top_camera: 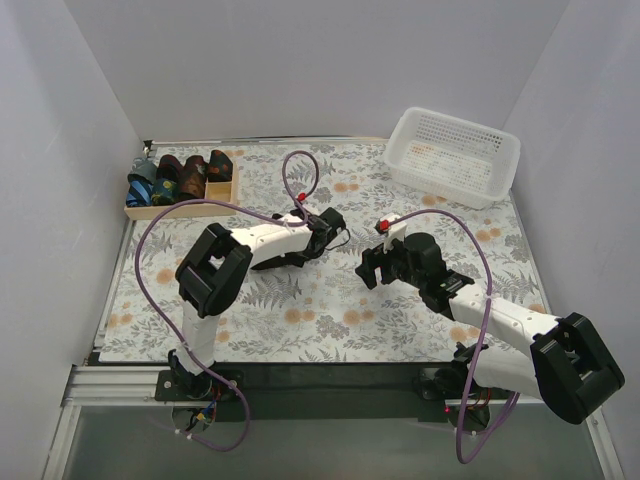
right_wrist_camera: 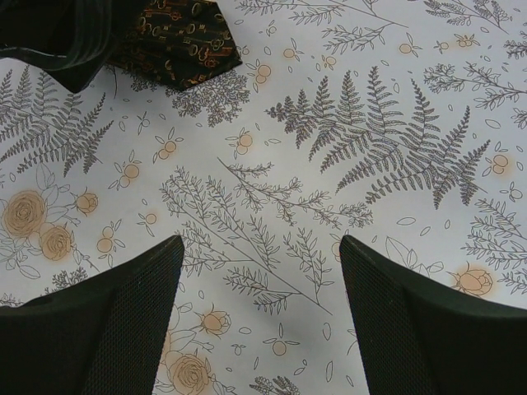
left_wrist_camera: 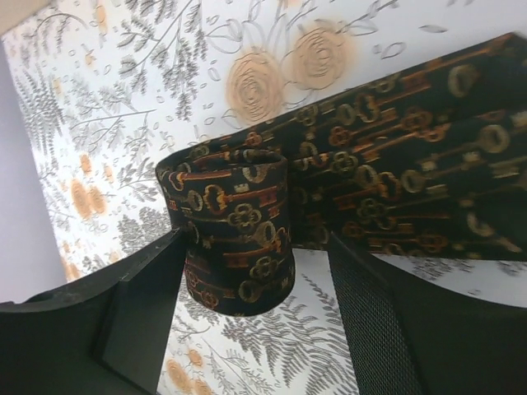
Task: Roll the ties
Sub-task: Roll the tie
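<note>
A dark tie with a gold and orange key pattern lies on the floral cloth. One end of it is wound into a roll standing on its edge; the rest stretches flat to the right. My left gripper is open around the roll. Its left finger is close against the roll, and the right finger stands apart from it. From the top, the left arm hides most of this tie. My right gripper hangs open over bare cloth with nothing between its fingers; the tie shows at the upper left of its view.
A shallow wooden tray at the back left holds several rolled ties. A white mesh basket stands at the back right. Both grippers are near the middle of the floral cloth, the right one close beside the left.
</note>
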